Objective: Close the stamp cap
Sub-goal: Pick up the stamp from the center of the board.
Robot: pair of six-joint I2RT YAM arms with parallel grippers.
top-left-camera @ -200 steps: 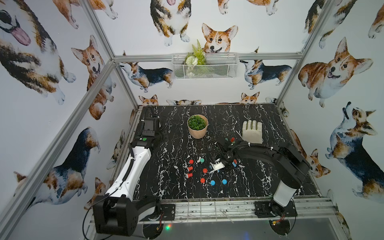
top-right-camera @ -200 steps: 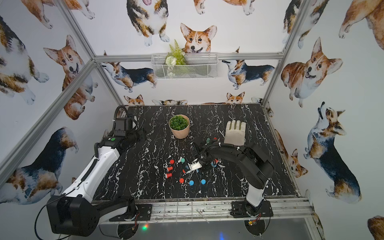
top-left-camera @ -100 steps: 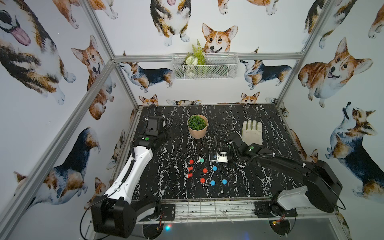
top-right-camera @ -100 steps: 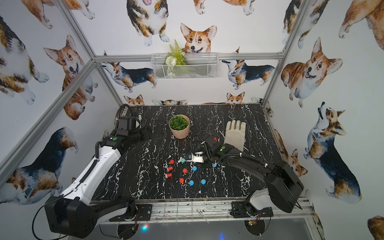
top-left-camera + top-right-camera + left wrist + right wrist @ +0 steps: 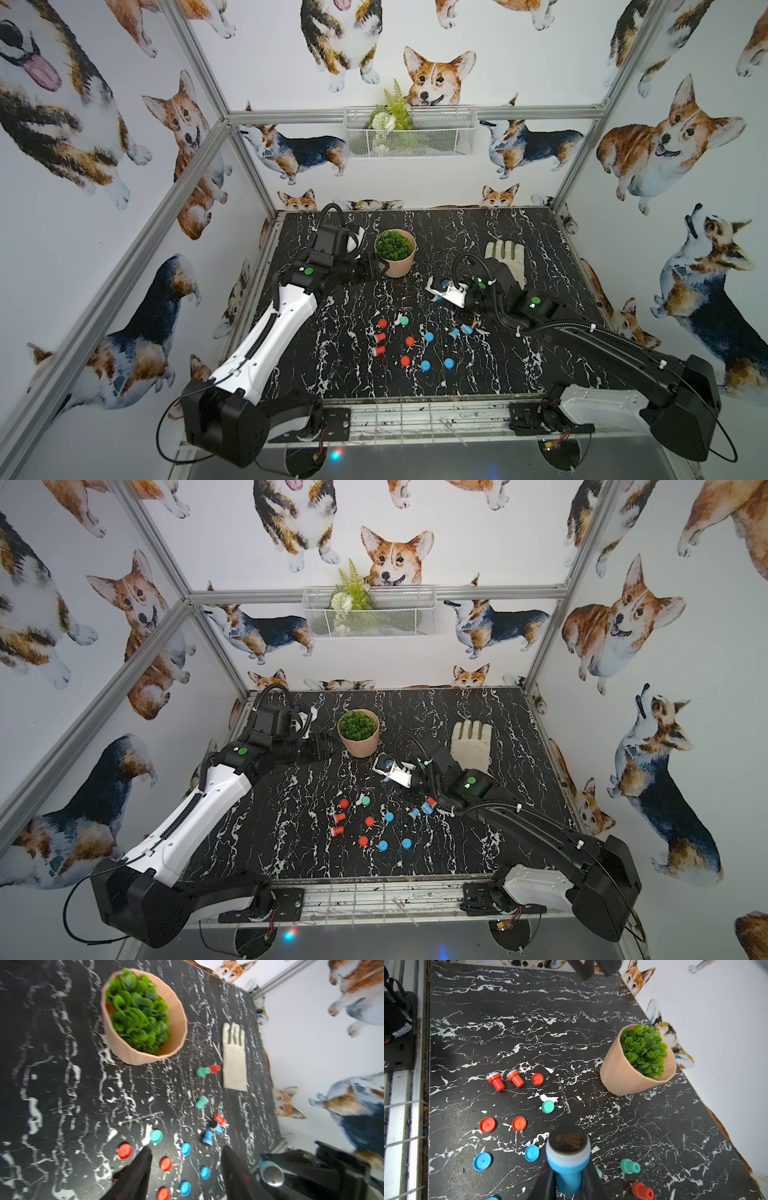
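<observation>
My right gripper point(image 5: 569, 1176) is shut on a blue stamp point(image 5: 568, 1159), held above the table with its dark, uncapped face pointing away from the wrist. In both top views the stamp point(image 5: 444, 284) point(image 5: 388, 764) hangs right of the plant pot. Loose blue caps point(image 5: 532, 1153) point(image 5: 482, 1161) point(image 5: 429, 336) lie on the black marble table below, among red caps point(image 5: 410, 341) and a green cap point(image 5: 404, 320). My left gripper point(image 5: 186, 1148) point(image 5: 374, 266) stands open and empty beside the pot, facing the caps; its view also shows the held stamp point(image 5: 270, 1172).
A tan pot with a green plant point(image 5: 399, 268) stands at mid back and a pale glove point(image 5: 505, 257) at back right. Two red stamps point(image 5: 379, 337) lie at the left of the caps. Blue stamps point(image 5: 454, 332) and green stamps point(image 5: 201, 1102) lie near the right arm.
My right arm has lifted the blue stamp from among the caps and carried it toward the back. My left gripper has swung from the back left corner toward the pot.
</observation>
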